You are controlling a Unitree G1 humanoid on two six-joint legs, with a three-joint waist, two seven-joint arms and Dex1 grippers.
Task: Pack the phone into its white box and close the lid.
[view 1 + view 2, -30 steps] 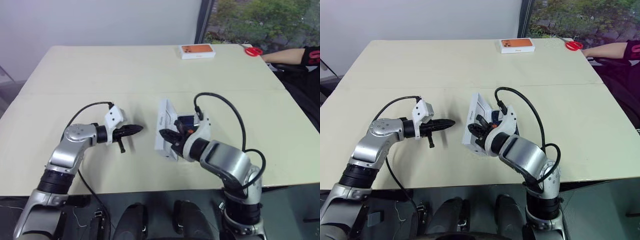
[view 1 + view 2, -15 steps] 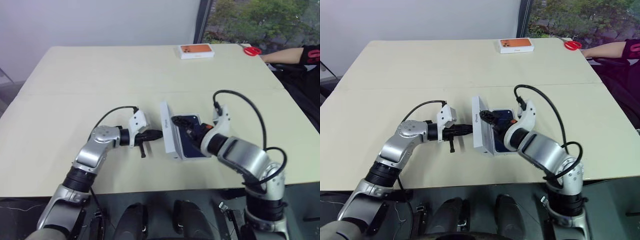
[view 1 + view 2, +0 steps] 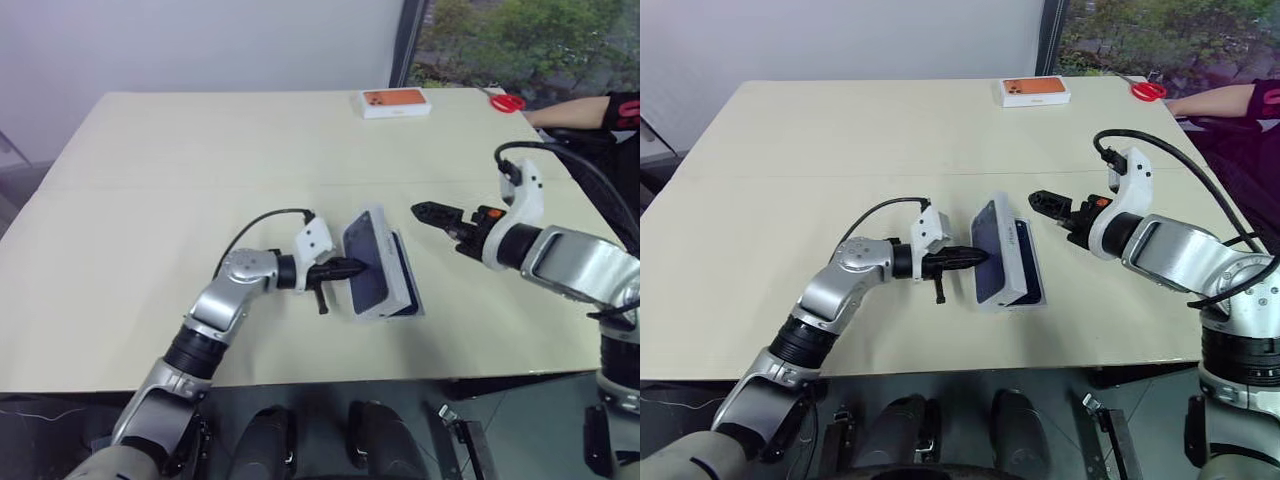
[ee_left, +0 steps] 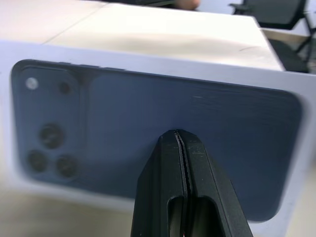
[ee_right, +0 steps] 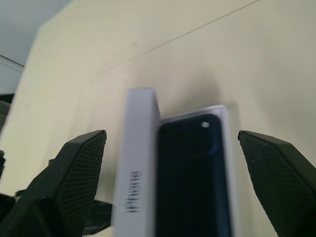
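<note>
The lid [image 3: 364, 262] leans tilted over the white box [image 3: 1040, 298], its outer face with the blue phone picture turned to my left. My left gripper [image 3: 350, 268] is shut, and its fingertips [image 4: 175, 143] touch that pictured face. In the right wrist view the dark navy phone [image 5: 192, 173] lies in the box beside the lid's white side [image 5: 138, 163]. My right gripper [image 3: 425, 212] hovers open to the right of the box, apart from it, its fingers [image 5: 74, 173] spread wide with nothing between them.
An orange-topped white box [image 3: 395, 102] lies at the table's far edge, with red scissors [image 3: 507, 102] to its right. A person's arm [image 3: 575, 110] rests at the far right corner. The table's front edge [image 3: 300, 375] runs close below the box.
My right gripper opened, let go of the lid and drew away to the right. My left gripper moved right onto the lid's face. The lid went from standing on edge to leaning over the box.
</note>
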